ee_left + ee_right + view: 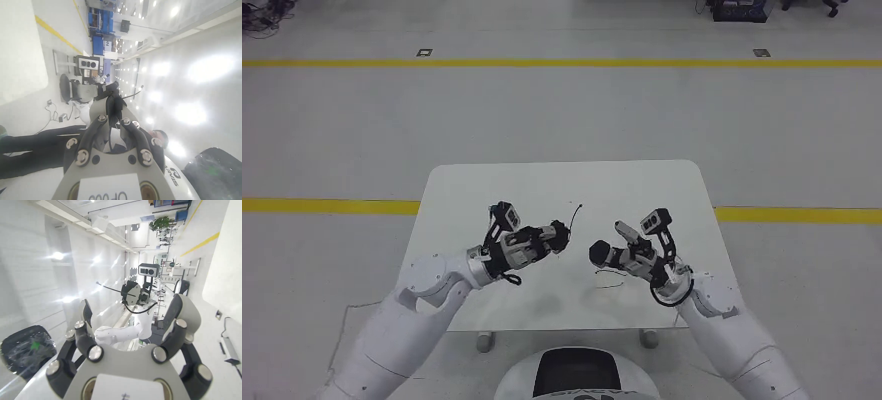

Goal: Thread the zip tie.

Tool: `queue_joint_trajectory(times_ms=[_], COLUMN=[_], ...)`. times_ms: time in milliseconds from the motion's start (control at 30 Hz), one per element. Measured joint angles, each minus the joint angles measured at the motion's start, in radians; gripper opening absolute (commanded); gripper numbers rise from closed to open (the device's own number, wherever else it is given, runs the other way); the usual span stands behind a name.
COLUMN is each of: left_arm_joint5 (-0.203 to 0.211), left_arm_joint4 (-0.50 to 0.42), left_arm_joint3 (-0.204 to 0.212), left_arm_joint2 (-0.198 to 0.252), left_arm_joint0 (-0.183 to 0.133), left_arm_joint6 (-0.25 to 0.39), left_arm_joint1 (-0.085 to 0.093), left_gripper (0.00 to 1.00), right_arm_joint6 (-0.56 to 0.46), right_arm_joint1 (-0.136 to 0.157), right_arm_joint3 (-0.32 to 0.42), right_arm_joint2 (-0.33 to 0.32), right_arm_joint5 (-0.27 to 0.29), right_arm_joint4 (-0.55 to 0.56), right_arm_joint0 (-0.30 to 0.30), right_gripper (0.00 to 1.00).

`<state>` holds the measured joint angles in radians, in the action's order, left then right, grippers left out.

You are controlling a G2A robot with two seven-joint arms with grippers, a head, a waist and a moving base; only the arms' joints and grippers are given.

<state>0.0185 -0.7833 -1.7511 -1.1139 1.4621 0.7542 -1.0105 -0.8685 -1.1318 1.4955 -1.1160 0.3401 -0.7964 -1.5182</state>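
A thin black zip tie (573,217) sticks up and away from my left gripper (560,237), which is shut on its lower part above the middle of the white table (542,180). In the left wrist view the tie (132,94) curves out past my left gripper (113,99), and its small head is at the free end. My right gripper (600,251) hangs open a short way to the right, facing the left one, with nothing between its fingers. The right wrist view looks between the spread right gripper (130,306) at the tie (109,288), held crosswise by the left gripper.
A thin dark strand (610,284) lies on the table under the right gripper. The table's far half is bare white surface. Yellow floor lines (322,206) run behind the table.
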Motion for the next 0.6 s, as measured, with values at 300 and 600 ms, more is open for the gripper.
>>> queue_joint_trajectory(times_ms=[300,600], left_arm_joint5=[0.029,0.092], left_arm_joint4=[-0.007,-0.017], left_arm_joint3=[0.038,0.040], left_arm_joint2=[0.039,0.066], left_arm_joint0=[-0.038,-0.050], left_arm_joint6=[0.006,0.017], left_arm_joint1=[-0.012,-0.022], left_gripper=[0.00,0.00], right_arm_joint6=[-0.089,-0.153], right_arm_joint1=[-0.024,-0.043], right_arm_joint3=[-0.057,-0.074], right_arm_joint2=[0.005,0.046], right_arm_joint5=[0.000,-0.005], right_arm_joint4=[-0.107,-0.213], right_arm_joint0=[0.024,0.034], right_gripper=[1.00,1.00])
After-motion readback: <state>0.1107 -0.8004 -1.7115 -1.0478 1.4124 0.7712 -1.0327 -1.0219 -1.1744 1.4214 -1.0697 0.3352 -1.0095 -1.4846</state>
